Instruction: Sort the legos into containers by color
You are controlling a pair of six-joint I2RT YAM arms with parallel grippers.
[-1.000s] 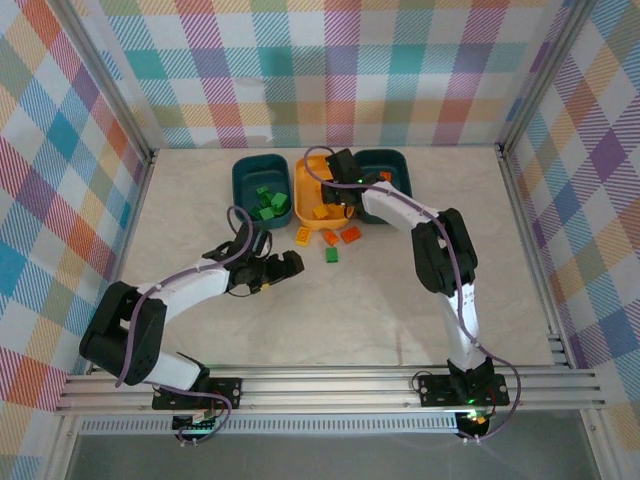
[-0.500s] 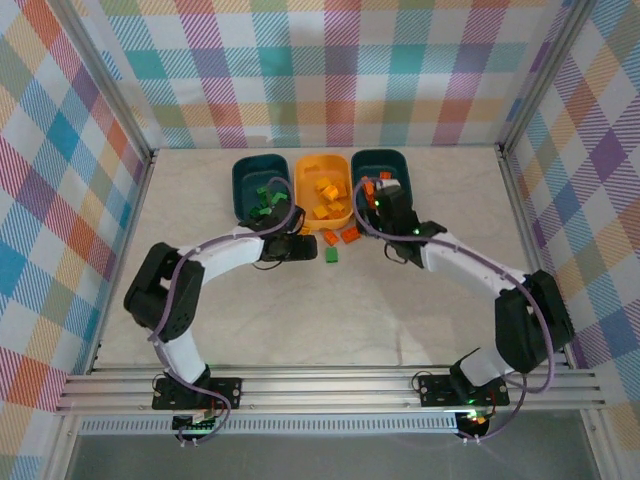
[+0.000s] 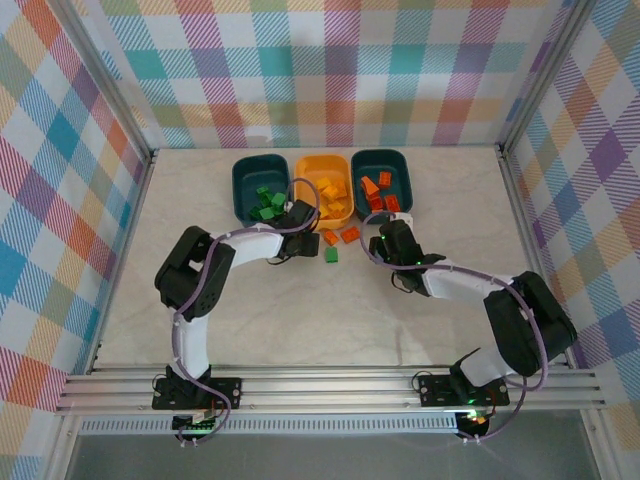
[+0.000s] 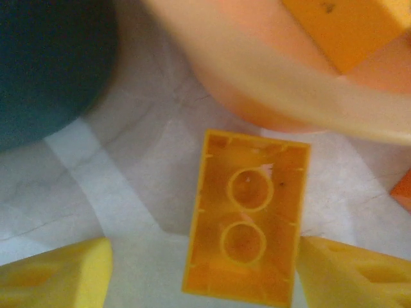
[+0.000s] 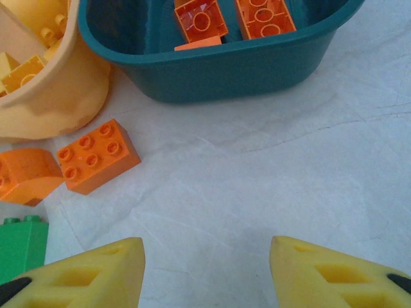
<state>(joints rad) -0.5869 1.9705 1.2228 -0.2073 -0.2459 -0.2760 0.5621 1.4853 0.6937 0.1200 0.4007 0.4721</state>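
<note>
A yellow brick [image 4: 247, 215] lies upside down on the table, just in front of the yellow-orange tub [image 4: 257, 83]. My left gripper [image 4: 205, 247] is open around it; the right fingertip [image 4: 347, 273] is at the brick's edge and the left one stands apart. My right gripper [image 5: 207, 250] is open over bare table, with nothing between its fingers. Ahead of it is the right teal tub [image 5: 225, 67], holding orange-red bricks [image 5: 264, 16]. From above, green bricks [image 3: 268, 203] lie in the left teal tub [image 3: 237, 185].
Two orange-red bricks [image 5: 97, 156] [image 5: 26, 175] and a green brick [image 5: 22, 247] lie loose on the table, left of my right gripper and below the yellow-orange tub [image 3: 335, 224]. Patterned walls and a metal frame enclose the table.
My left gripper has moved down and across to the yellow brick by the tubs. My right gripper has drawn back from the tubs to the table in front of them.
</note>
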